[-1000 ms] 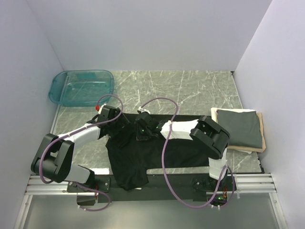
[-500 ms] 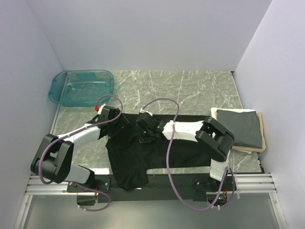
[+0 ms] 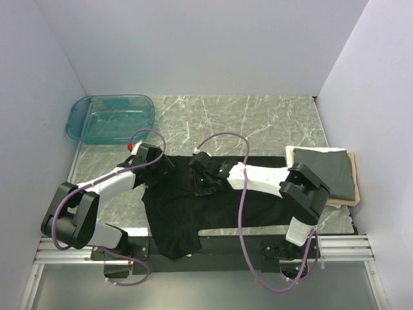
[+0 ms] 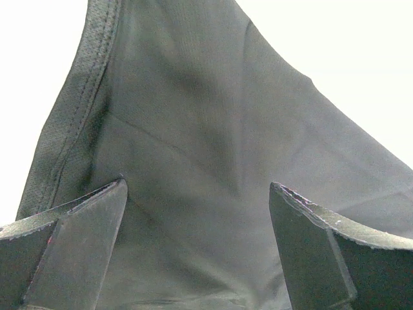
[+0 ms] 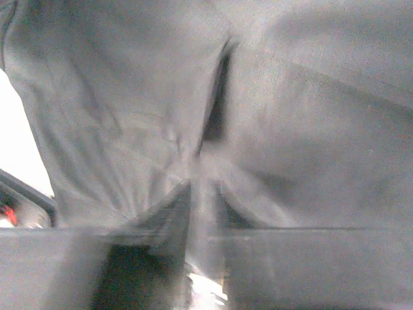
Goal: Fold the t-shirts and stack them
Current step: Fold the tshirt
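Note:
The black t-shirt lies spread and rumpled across the middle of the table. My right gripper reaches in from the right onto its upper middle. In the right wrist view that gripper is shut on a pinched ridge of the black cloth. At the shirt's upper left edge, my left gripper stands open; the left wrist view shows it wide apart over the cloth and a hem, gripping nothing. The dark grey t-shirt lies folded at the right.
Folded cream and tan t-shirts lie under the folded grey shirt near the right wall. A clear teal tub stands at the back left. White walls close in the marble table on three sides. Purple cables loop above both arms.
My right arm has swung its elbow to the right, and its gripper has shifted slightly right and nearer, still pinching the black cloth. The left arm has not moved.

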Robot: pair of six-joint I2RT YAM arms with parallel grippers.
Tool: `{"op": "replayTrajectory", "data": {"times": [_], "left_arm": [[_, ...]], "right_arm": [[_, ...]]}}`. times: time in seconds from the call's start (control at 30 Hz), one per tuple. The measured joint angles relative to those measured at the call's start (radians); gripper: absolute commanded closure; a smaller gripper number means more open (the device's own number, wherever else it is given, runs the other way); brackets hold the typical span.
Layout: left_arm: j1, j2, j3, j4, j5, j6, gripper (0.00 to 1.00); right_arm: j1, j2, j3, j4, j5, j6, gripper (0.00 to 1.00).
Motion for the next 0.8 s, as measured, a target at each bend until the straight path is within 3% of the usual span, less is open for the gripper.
{"op": "replayTrajectory", "data": {"times": [0.13, 0.3, 0.5, 0.8], "left_arm": [[0.0, -0.019, 0.002, -0.047, -0.016, 0.007, 0.01], [0.0, -0.056, 0.002, -0.137, -0.037, 0.02, 0.01], [0.0, -0.117, 0.012, -0.23, -0.068, 0.035, 0.01], [-0.032, -0.044, 0.102, -0.248, -0.092, 0.06, 0.01]], "right_arm": [[0.001, -0.045, -0.027, 0.003, -0.045, -0.019, 0.41], [0.001, -0.091, -0.039, -0.015, -0.036, -0.029, 0.26], [-0.077, -0.217, -0.068, -0.066, 0.035, -0.028, 0.18], [-0.466, -0.323, -0.212, -0.081, 0.088, -0.088, 0.17]]}}
